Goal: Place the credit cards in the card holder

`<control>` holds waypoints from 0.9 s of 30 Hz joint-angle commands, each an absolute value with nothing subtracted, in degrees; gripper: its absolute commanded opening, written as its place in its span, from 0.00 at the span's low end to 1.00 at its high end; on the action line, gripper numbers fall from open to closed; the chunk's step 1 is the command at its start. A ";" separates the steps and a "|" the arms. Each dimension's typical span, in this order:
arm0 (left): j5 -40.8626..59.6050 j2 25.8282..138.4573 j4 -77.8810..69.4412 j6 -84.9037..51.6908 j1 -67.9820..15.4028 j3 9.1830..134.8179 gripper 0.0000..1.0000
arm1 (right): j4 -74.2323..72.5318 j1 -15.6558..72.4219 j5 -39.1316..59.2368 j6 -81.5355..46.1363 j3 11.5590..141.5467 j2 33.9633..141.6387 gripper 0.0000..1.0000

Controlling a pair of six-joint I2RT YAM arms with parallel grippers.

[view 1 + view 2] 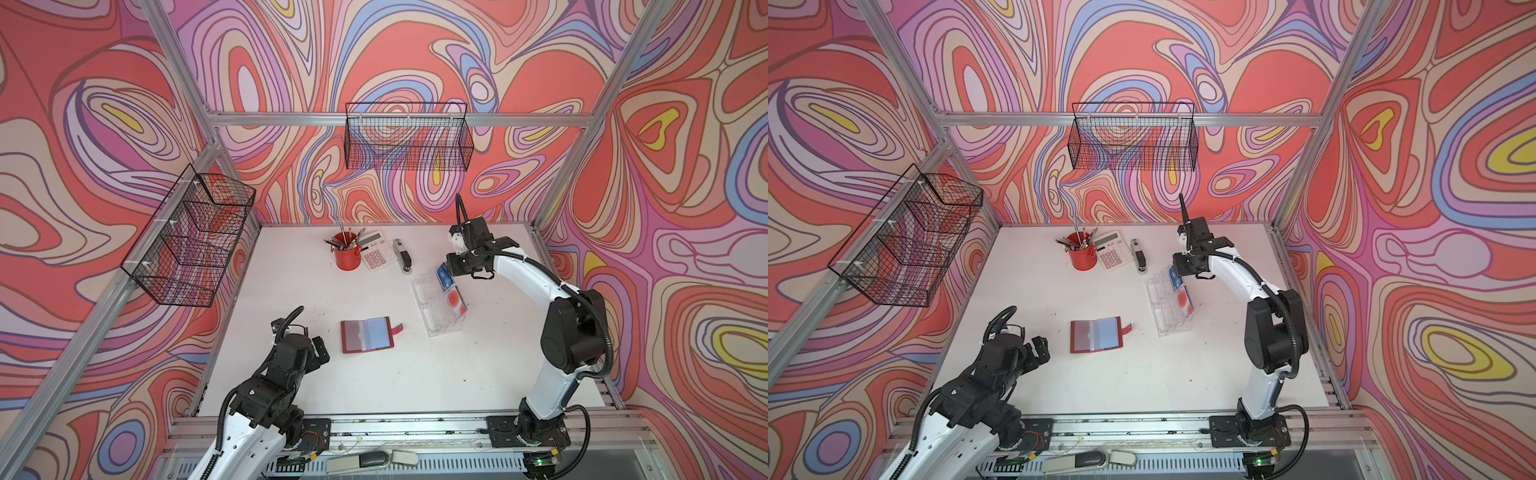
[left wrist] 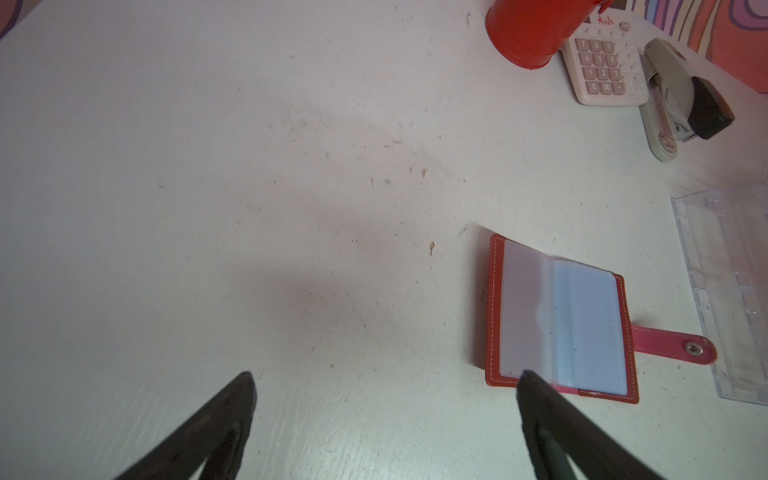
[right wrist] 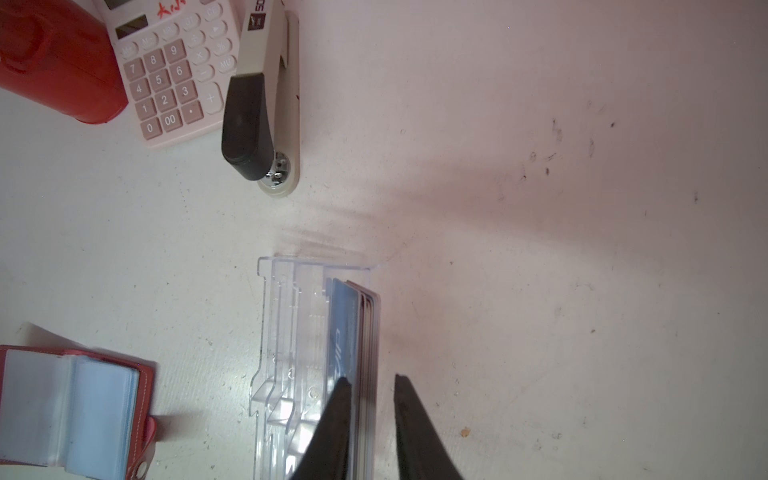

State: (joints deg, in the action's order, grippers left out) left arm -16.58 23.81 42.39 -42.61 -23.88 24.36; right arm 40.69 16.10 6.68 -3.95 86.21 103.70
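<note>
The card holder (image 1: 367, 334) (image 1: 1096, 335) lies open on the white table, red outside with clear sleeves over blue lining and its snap tab pointing right. The credit cards (image 3: 353, 328) stand on edge as a stack in the clear acrylic tray (image 3: 286, 332). In both top views a blue card (image 1: 444, 276) and a pale card with a red circle (image 1: 1183, 298) show. My right gripper (image 3: 370, 378) is narrowly open. It is still above the stack, its fingers not yet around the cards. My left gripper (image 2: 384, 374) hangs wide open and empty, left of the card holder (image 2: 561, 320).
A red pencil cup (image 1: 347, 257), a calculator (image 1: 376, 251) and a stapler (image 1: 402, 255) stand at the back of the table, just behind the tray (image 1: 436, 316). Wire baskets hang on the left wall (image 1: 191, 241) and back wall (image 1: 409, 141).
</note>
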 commanded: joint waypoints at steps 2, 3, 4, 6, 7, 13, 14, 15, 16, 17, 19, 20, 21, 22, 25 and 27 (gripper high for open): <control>-17.69 24.14 42.60 -42.81 -23.57 24.76 1.00 | 40.74 16.02 5.77 -3.65 85.55 101.73 0.17; -17.75 24.07 42.57 -42.81 -23.60 24.78 1.00 | 40.78 16.03 5.73 -3.60 85.56 101.78 0.15; -17.69 24.14 42.55 -42.80 -23.57 24.79 1.00 | 40.72 16.02 5.86 -3.60 85.53 101.78 0.14; -17.69 24.11 42.54 -42.80 -23.63 24.78 1.00 | 40.83 16.02 6.34 -3.45 85.60 101.95 0.15; -17.75 24.12 42.54 -42.83 -23.64 24.79 1.00 | 40.87 16.03 6.97 -3.35 85.61 101.95 0.18; -18.09 24.17 42.54 -42.72 -23.62 24.81 1.00 | 41.59 16.02 5.67 -3.99 85.50 103.61 0.31; -18.19 24.25 42.46 -42.65 -23.64 24.86 1.00 | 41.43 16.01 6.58 -3.97 85.43 103.96 0.31; -18.19 24.32 42.37 -42.56 -23.59 24.93 1.00 | 41.40 16.08 7.78 -4.00 85.39 104.38 0.31; -18.26 24.48 42.38 -42.39 -23.59 25.09 1.00 | 41.49 16.06 9.36 -4.00 85.40 104.82 0.30; -18.36 24.58 42.32 -42.36 -23.58 25.20 1.00 | 41.12 16.08 11.10 -4.11 84.92 105.03 0.29; -18.28 24.94 42.13 -41.95 -23.56 25.31 1.00 | 39.85 16.13 13.63 -4.56 82.98 104.74 0.28; -18.20 25.00 41.98 -41.88 -23.57 25.27 1.00 | 39.03 16.08 14.71 -4.97 81.82 104.26 0.28; -18.27 25.17 42.01 -41.90 -23.58 25.31 1.00 | 38.39 16.08 15.53 -5.16 81.03 103.80 0.27; -18.22 25.20 41.99 -41.93 -23.63 25.39 1.00 | 37.71 16.09 16.33 -5.40 80.20 103.18 0.27; -17.93 25.29 41.85 -41.68 -23.61 25.31 1.00 | 36.57 16.08 17.67 -5.87 78.09 101.78 0.26; -17.72 25.25 41.81 -41.68 -23.60 25.31 1.00 | 36.15 16.11 18.31 -6.09 77.57 101.27 0.23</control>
